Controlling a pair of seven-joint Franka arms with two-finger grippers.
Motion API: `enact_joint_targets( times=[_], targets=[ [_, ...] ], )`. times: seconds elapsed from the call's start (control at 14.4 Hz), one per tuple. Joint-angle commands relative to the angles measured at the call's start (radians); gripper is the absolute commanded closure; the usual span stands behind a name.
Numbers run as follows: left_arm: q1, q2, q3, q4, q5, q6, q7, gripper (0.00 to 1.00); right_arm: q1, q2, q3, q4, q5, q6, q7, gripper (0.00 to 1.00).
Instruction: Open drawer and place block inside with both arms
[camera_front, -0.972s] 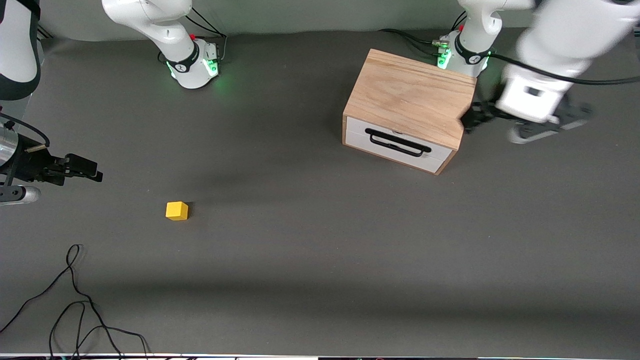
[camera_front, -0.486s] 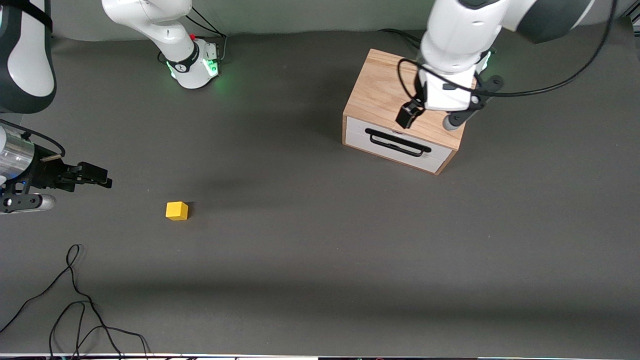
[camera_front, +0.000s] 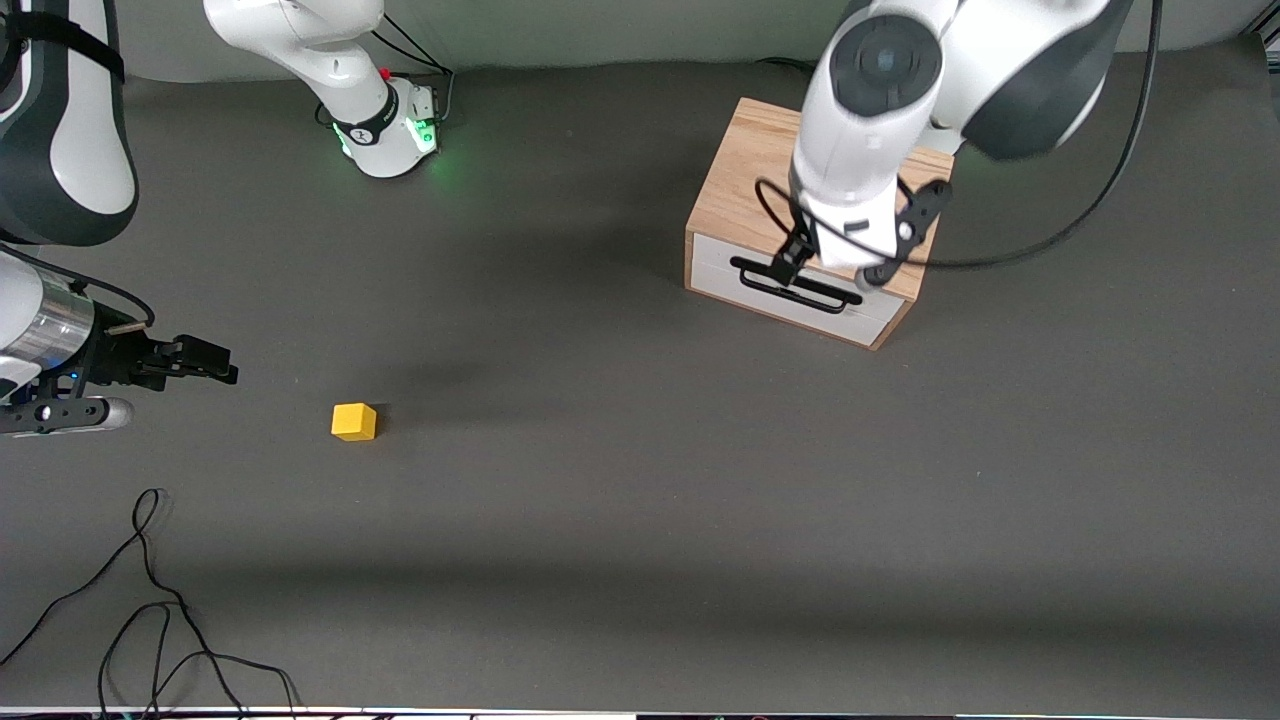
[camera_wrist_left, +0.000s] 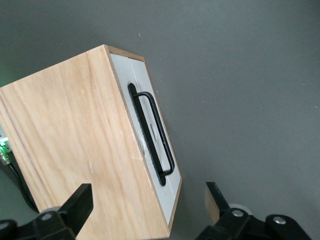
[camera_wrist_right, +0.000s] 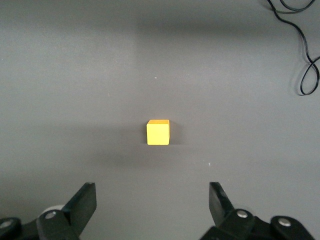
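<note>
Drawer (camera_front: 790, 285) shut in the wooden box (camera_wrist_left: 75, 150), left gripper (camera_wrist_left: 147, 210) spread wide over its handle (camera_front: 795, 285), contact unclear I think, block (camera_wrist_right: 158, 132) on the table (camera_front: 620, 480) near my wide-open right gripper (camera_wrist_right: 152, 205).

Dark grey cloth-covered worktop (camera_front: 620, 480). Loose black cable (camera_front: 150, 600) lies in loops on worktop at edge nearest front camera, toward right arm's end. Same cable visible in right wrist view (camera_wrist_right: 305, 55). Pale wall strip (camera_front: 600, 30) along worktop's edge by arm bases.
</note>
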Motion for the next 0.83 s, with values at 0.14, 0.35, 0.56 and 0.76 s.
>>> enact_joint_targets(
  times=[0.14, 0.35, 0.56, 0.76],
  targets=[
    [-0.003, 0.119, 0.005, -0.023, 0.045, 0.076, -0.033, 0.00, 0.008, -0.021, 0.001, -0.062, -0.012, 0.062, 0.011, 0.00],
    [-0.006, 0.173, 0.014, -0.035, 0.057, 0.114, -0.097, 0.00, 0.010, -0.025, 0.001, -0.112, -0.012, 0.120, 0.011, 0.00],
    [-0.010, 0.195, 0.014, -0.093, 0.067, 0.163, -0.116, 0.00, 0.010, -0.024, 0.001, -0.137, -0.012, 0.151, 0.009, 0.00],
    [-0.014, 0.202, 0.014, -0.133, 0.068, 0.214, -0.124, 0.00, 0.024, -0.025, -0.001, -0.171, -0.012, 0.193, 0.009, 0.00]
  ],
)
